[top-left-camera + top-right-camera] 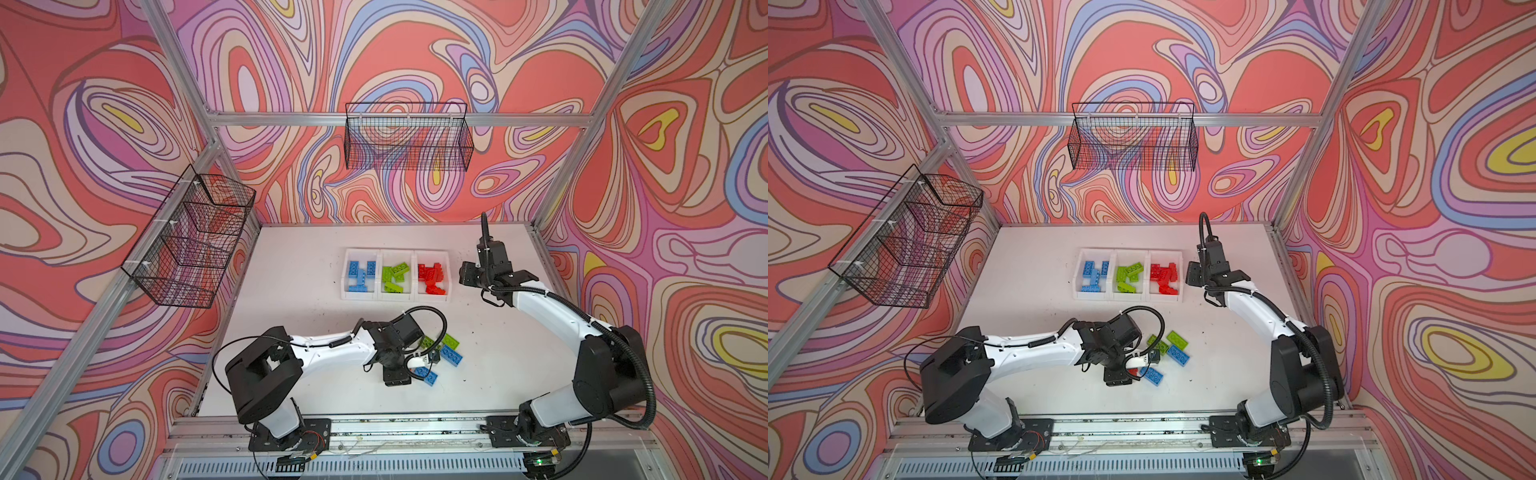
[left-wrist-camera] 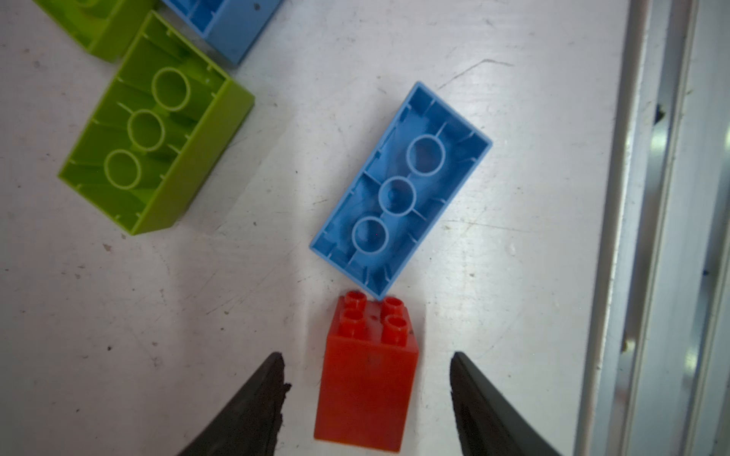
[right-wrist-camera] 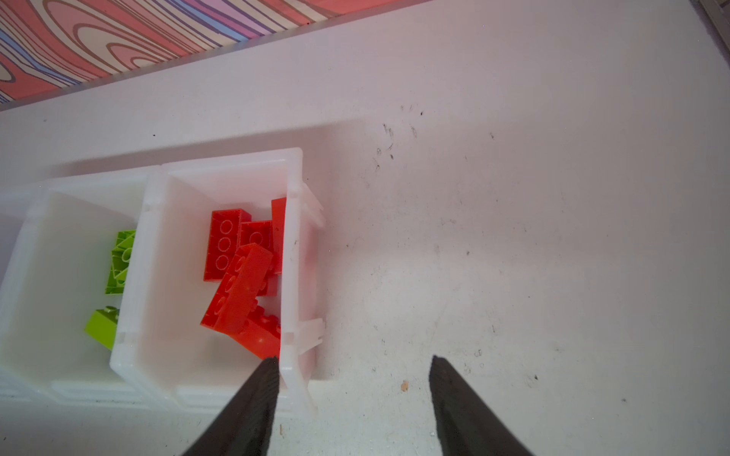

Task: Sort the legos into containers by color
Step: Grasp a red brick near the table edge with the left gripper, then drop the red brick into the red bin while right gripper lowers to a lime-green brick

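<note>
Spotter: Bricks loose on the white table [image 1: 299, 332], near side, beneath the left arm's wrist. Both top views give loose green bricks [image 1: 451, 340] and loose blue bricks [image 1: 451, 356], two of each. The wrist hides what sits between the fingers.

Recorder: Left wrist view fills that in. Left gripper [image 2: 366, 355] straddles a red brick [image 2: 367, 391]. Jaws wide, bare table showing on both sides, no contact. An upturned blue brick [image 2: 401, 189] has one corner at the red brick's studded end; touching or not, cannot tell. An upturned green brick [image 2: 156, 126] lies apart from both.

Spotter: In a top view the red brick [image 1: 1133, 372] is a sliver under the cable loop. Containers [image 1: 397, 296]: three white bins in a row, mid-table, well apart from the loose bricks. Blue bin [image 1: 360, 250], green bin [image 1: 397, 250], red bin [image 1: 432, 251], each holding only its colour.

Recorder: Right wrist view sees the red bin [image 3: 292, 256] close: red bricks heaped, one tilted across the others. Part of the green bin [image 3: 79, 205] shows; blue bin mostly out of frame. Right gripper [image 3: 352, 358] hangs just outside the red bin's outer wall, jaws wide, nothing between them, bare table below.

Spotter: Black wire baskets [image 1: 409, 137] on the walls appear only from above.
</note>
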